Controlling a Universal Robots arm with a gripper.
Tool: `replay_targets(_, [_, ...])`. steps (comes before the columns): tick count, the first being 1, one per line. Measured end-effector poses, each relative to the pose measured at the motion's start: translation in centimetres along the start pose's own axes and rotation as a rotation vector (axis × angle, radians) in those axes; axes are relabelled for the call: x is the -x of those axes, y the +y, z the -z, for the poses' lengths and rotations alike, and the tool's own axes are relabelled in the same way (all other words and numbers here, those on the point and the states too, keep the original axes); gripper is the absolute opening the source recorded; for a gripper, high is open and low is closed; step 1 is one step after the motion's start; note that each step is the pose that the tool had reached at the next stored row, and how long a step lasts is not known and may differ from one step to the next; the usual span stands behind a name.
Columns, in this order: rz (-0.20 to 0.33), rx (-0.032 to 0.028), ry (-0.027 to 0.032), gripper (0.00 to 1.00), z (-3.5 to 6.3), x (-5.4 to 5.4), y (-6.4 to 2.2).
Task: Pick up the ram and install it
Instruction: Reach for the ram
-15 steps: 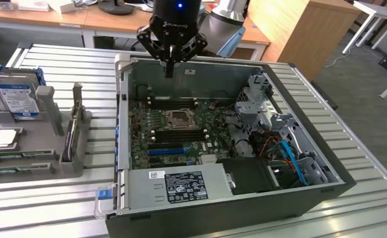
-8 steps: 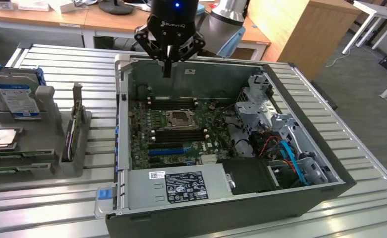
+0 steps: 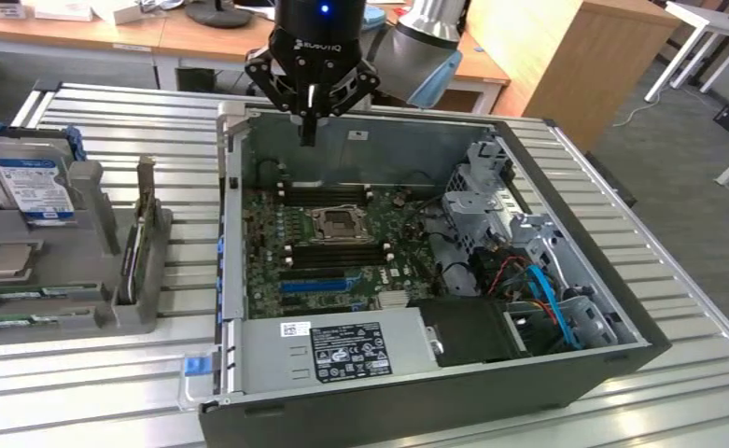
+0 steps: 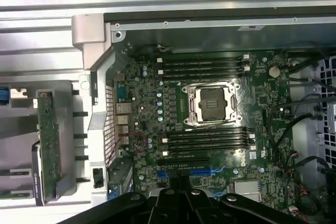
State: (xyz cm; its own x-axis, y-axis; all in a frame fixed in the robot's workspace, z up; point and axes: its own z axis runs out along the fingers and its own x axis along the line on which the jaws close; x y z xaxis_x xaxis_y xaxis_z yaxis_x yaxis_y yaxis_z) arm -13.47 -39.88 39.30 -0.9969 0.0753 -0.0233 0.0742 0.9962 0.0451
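Claw [image 3: 308, 136] well apart from ram [image 3: 13, 321]

My black gripper [image 3: 307, 138], white lettering [image 3: 308, 45] across its body, blue light [image 3: 324, 9] above, my silver arm [image 3: 433, 21] with pale blue cap [image 3: 437, 82].

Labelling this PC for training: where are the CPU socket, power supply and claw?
CPU socket [image 4: 212, 103]: wrist view, middle of the socket.
Power supply [image 3: 345, 353]: exterior view, its black label.
Claw [image 3: 307, 138]: exterior view, between its shut fingertips.
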Motion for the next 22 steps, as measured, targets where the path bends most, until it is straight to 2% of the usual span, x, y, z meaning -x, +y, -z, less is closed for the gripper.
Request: replay_targets(22, [0.000, -0.0001, 0.0000, 0.10, 0.03, -2.1, -0.15])
